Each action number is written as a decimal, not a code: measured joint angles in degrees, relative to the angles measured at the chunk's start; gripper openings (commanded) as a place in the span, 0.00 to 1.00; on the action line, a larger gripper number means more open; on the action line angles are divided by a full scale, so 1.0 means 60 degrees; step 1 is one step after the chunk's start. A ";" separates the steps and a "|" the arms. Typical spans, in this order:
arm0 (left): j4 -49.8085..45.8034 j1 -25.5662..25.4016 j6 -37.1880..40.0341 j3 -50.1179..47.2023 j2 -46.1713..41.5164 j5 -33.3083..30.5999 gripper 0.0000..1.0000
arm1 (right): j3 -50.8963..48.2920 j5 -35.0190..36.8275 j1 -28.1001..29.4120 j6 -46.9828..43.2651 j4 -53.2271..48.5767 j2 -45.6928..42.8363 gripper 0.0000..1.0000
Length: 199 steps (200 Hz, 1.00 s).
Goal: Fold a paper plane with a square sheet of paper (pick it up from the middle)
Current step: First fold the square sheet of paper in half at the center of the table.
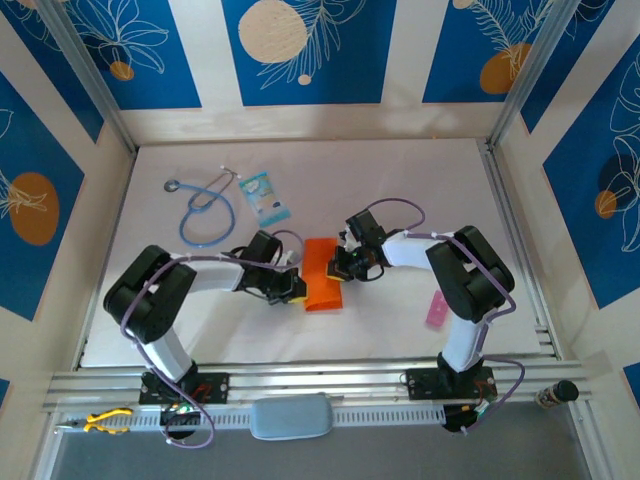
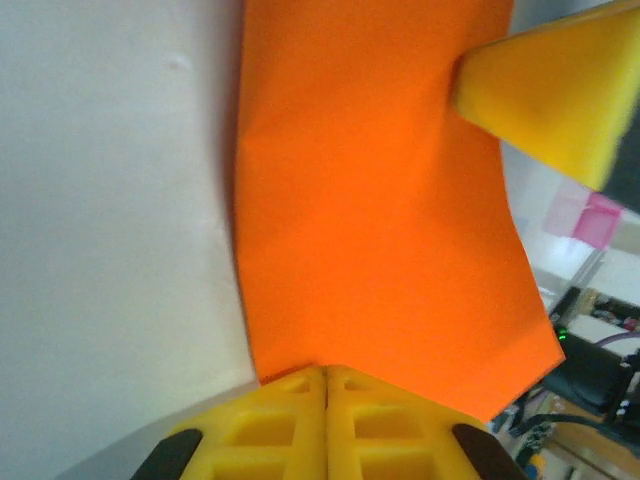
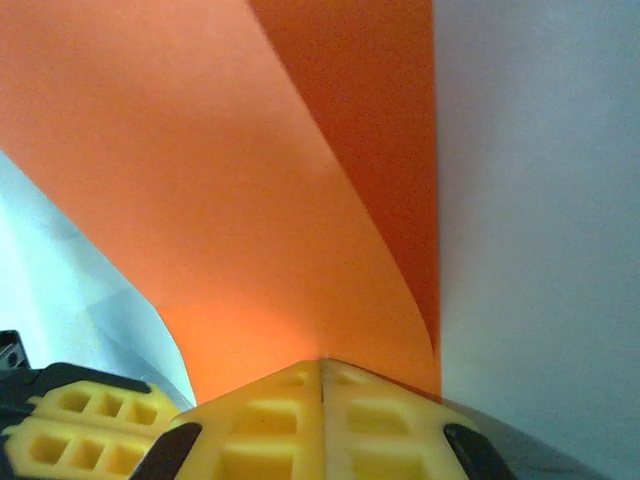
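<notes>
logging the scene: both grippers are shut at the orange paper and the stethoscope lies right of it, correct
No: the stethoscope lies left of the orange paper, as the top external view shows. The left gripper and right gripper are indeed shut at it.

Bright even light, soft shadows; wrist views blurred at close range

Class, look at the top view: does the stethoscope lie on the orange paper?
No, the stethoscope lies up and to the left of the paper, clearly apart from it.
</notes>
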 measured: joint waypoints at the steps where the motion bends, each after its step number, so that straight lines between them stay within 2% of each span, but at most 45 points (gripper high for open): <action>1: 0.0000 0.0000 -0.0011 0.0000 -0.0011 0.0004 0.10 | 0.0004 0.0000 0.0000 0.0000 0.0000 0.0000 0.00; 57: 0.1231 -0.0025 -0.0933 -0.0084 -0.0029 0.0477 0.10 | 0.0004 0.0007 0.0004 0.0098 -0.0004 0.0000 0.00; 85: 0.1260 -0.0091 -0.0965 -0.0317 0.0211 0.0539 0.10 | 0.0000 0.0036 0.0011 0.0113 -0.0004 -0.0004 0.00; 199: 0.0674 -0.0284 0.0375 -0.0619 0.0138 0.0532 0.08 | -0.0062 0.0182 0.0066 0.0240 0.0036 -0.0066 0.00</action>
